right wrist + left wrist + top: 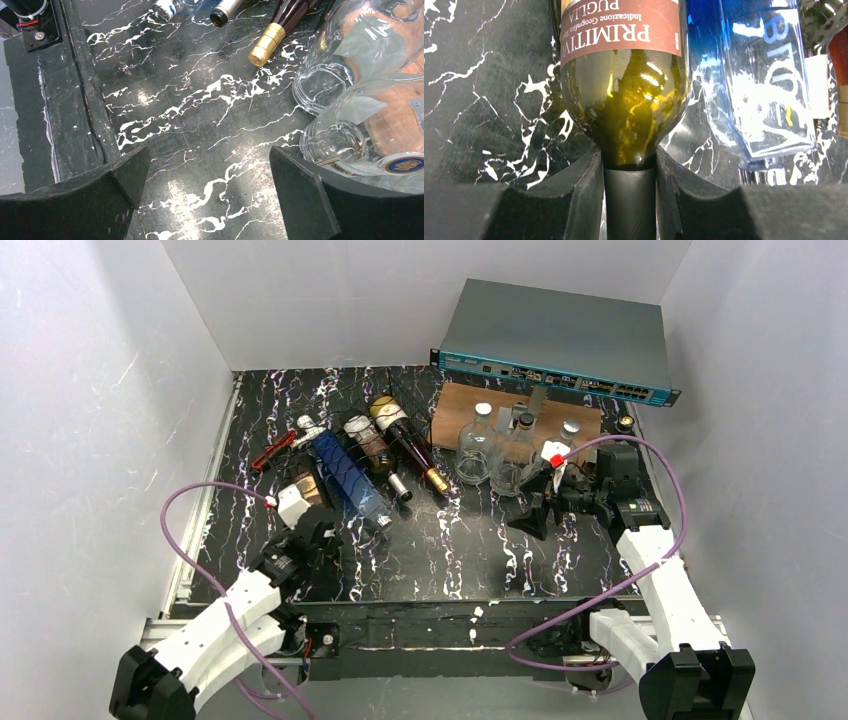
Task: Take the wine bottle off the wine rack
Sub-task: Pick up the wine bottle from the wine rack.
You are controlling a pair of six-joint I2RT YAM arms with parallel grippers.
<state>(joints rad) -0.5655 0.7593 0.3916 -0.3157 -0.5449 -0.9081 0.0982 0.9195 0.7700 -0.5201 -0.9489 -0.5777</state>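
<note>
A green wine bottle (624, 100) with a brown "Primitivo Puglia" label lies with its black-capped neck pointing toward my left gripper (629, 170), which is shut on that neck. From above, this bottle (308, 486) sits at the left end of the row, just ahead of the left gripper (303, 510). The black wire wine rack (400, 405) lies behind it, holding several other bottles. I cannot tell whether the green bottle's far end rests on the rack. My right gripper (535, 505) is open over bare table (207, 175) with nothing between its fingers.
A blue glass bottle (754, 85) lies right beside the held one. A silver-capped bottle (225, 12) and a gold-capped bottle (270, 42) point forward. Clear glass bottles (345, 75) stand in front of a wooden board (455, 405) by the right gripper. A network switch (555, 345) sits behind them, and a red tool (272, 452) lies at the left.
</note>
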